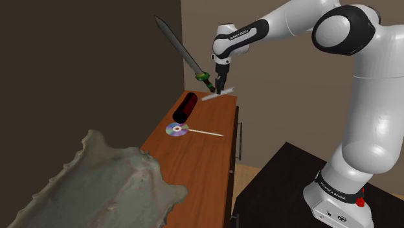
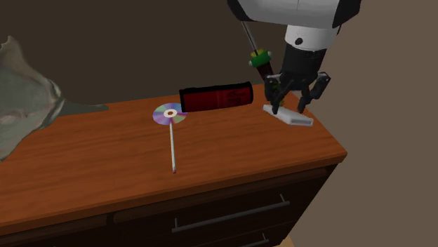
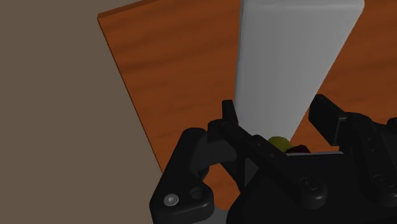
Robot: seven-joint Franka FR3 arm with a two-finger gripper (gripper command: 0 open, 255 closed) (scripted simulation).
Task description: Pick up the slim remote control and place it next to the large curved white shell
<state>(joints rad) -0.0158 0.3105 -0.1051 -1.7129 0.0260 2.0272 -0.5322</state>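
Note:
The slim remote (image 2: 288, 117) is a plain white-grey slab at the far end of the wooden dresser top (image 2: 231, 161), near the corner. My black gripper (image 2: 289, 107) comes down on it from above and is shut on it; in the wrist view the two fingers (image 3: 229, 113) clasp the pale remote (image 3: 286, 57) from both sides. In the shoulder view the gripper (image 1: 220, 88) holds the remote (image 1: 214, 97) slightly tilted; I cannot tell whether it has left the surface. The large curved shell (image 1: 97, 188), grey-green and spiky, lies at the opposite end (image 2: 21, 91).
A red-and-black cylinder (image 2: 216, 97) lies beside the remote, and a sword with a green hilt (image 1: 181, 55) sticks up by my gripper. A shiny disc (image 2: 170, 114) and a thin white stick (image 2: 173, 147) lie mid-top. Drawer handles (image 2: 231, 216) sit below the front edge.

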